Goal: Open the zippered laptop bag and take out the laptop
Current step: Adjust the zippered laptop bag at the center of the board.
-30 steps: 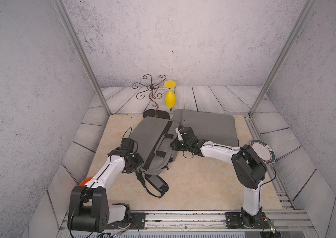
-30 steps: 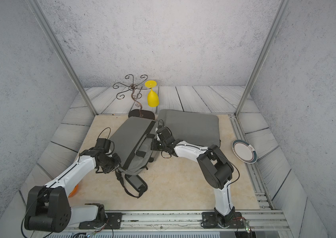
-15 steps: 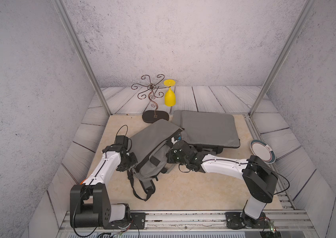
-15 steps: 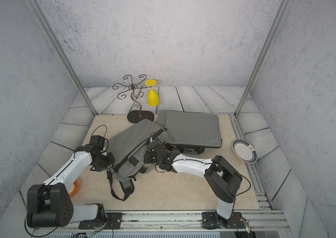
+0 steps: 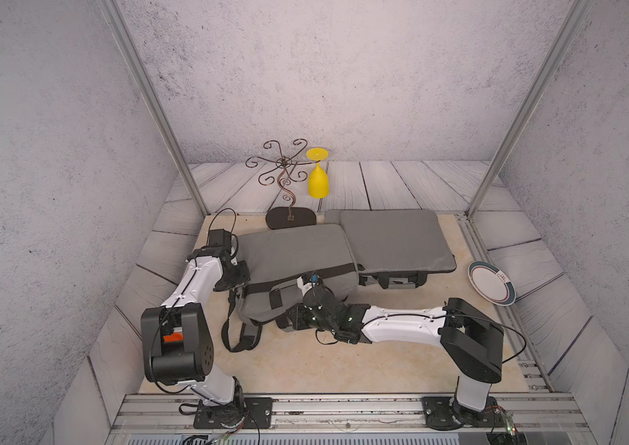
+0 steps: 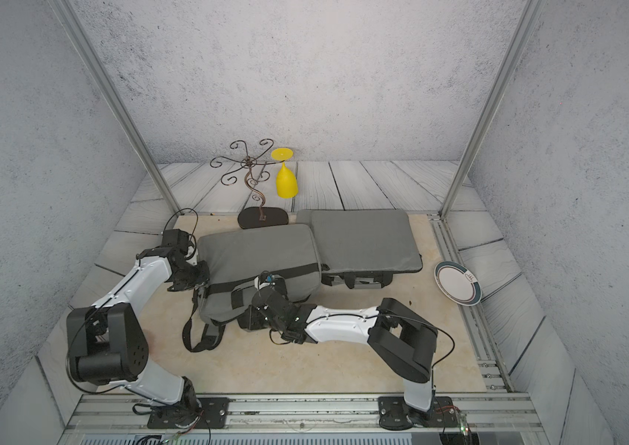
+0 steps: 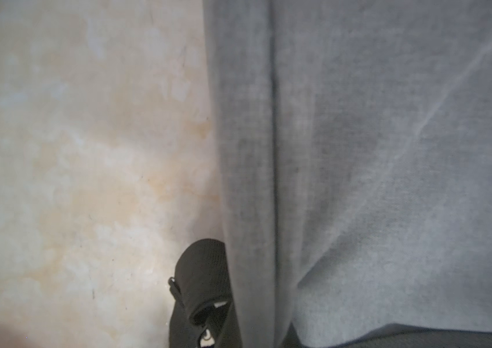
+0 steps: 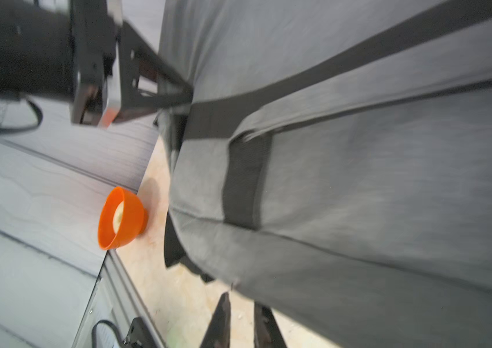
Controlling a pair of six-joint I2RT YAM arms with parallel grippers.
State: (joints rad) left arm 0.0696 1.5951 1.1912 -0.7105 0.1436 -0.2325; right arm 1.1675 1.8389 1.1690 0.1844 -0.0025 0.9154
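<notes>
In both top views we locate the grey laptop bag (image 5: 293, 254) lying mid-mat, its right end against a second grey padded bag (image 5: 394, 240). The left gripper (image 5: 241, 271) sits at the laptop bag's left edge. The right gripper (image 5: 290, 318) lies low at its near edge, beside the black straps (image 5: 241, 335). A plate (image 5: 492, 283) rests by the right rail. A yellow glass (image 5: 318, 181) hangs inverted from a wire rack (image 5: 282, 181).

In the left wrist view we see grey bag fabric beside a black strap loop (image 7: 202, 286) and the beige mat (image 7: 73, 150).

In the right wrist view we see the left gripper's jaws pinched together on the bag's side edge. The right gripper's jaws stand slightly apart, gripping nothing. An orange bowl (image 8: 121, 220) stands at the mat's edge.
</notes>
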